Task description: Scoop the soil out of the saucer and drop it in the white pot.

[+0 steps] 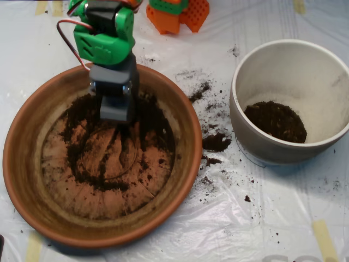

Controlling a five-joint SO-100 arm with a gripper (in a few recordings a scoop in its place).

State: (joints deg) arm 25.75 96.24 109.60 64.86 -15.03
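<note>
While down in the upper middle of the saucer (22,164), buried nose-first in the dark soil (155,128), the grey tool (116,112) sits under its green arm (103,41). Cannot tell whether open or closed: shells seen from above only, tips lost in the dirt. Looks like the loading step, judged from the low pose amid the heap. Most remaining soil lying in a thin ring and patches across the terracotta floor, thickest along the top and right of the dish, much bare clay showing at centre and bottom. White pot (272,60) standing to the right, just beside the saucer, apart from it, already holding a dark clump at the bottom. Crumbs and 1 larger clod (216,143) scattered over the plastic-covered counter (272,218) between the 2 vessels. Orange block (177,13) at the top edge, well clear. Next move probably calling for a straight lift above the raised rim, a swing rightward across the gap, then release over the pot mouth. Risk: more spill onto that littered strip if carried loosely.
</note>
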